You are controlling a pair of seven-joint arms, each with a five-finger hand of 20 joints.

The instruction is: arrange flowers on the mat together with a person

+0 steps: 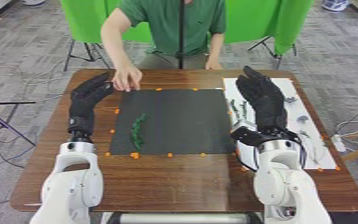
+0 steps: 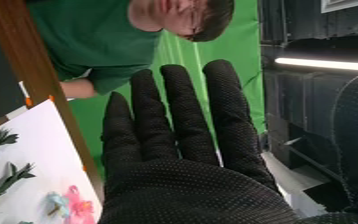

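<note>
on mat [image 1: 184,120]: 1 green stem [image 1: 137,132] laid; arrangement prob. just begun. rem. on white sheet [image 1: 284,86]: leafy stems [image 2: 14,177], pink flower [image 2: 79,206]. l. hand [image 1: 87,95], r. hand [image 2: 193,190]: open, empty.

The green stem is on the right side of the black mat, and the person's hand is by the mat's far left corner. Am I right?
Not quite: the green stem lies on the left side of the black mat, as the head view shows. The person's hand is by the mat's far left corner.
</note>
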